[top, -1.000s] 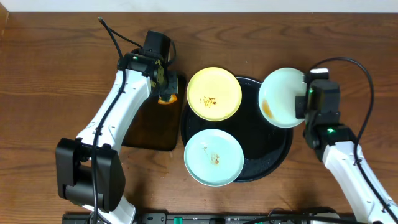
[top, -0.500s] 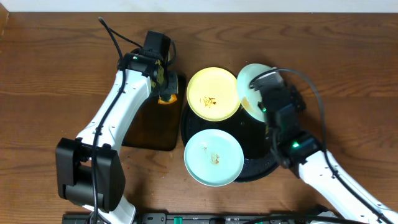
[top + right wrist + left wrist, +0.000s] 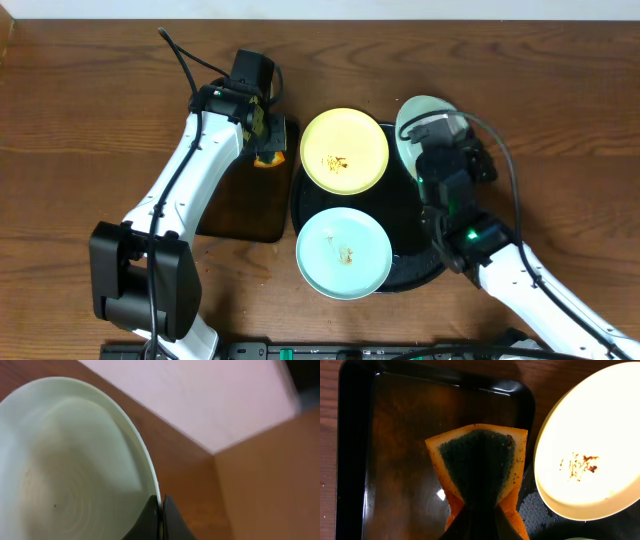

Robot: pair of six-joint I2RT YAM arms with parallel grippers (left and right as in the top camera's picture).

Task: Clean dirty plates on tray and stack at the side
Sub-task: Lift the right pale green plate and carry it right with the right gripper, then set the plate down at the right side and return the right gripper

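We have the right gripper (image 3: 161, 512) clenched on the rim of a pale mint plate (image 3: 65, 470), fingertips pinching its edge at the bottom of the wrist view. From overhead, that plate stands tipped up on edge at the upper right of the round black tray (image 3: 408, 235), right by its far rim. Over on the left side of the frame, the left gripper (image 3: 480, 522) is grasping an orange sponge (image 3: 477, 467), dark scouring face toward us, over the rectangular dark tray (image 3: 350, 435); we cannot tell whether the sponge touches it. The yellow plate (image 3: 344, 151) sits at the black tray's upper left with brown specks in its middle. The second mint plate (image 3: 343, 253) lies at the lower left, overhanging the rim above the counter (image 3: 80, 120).
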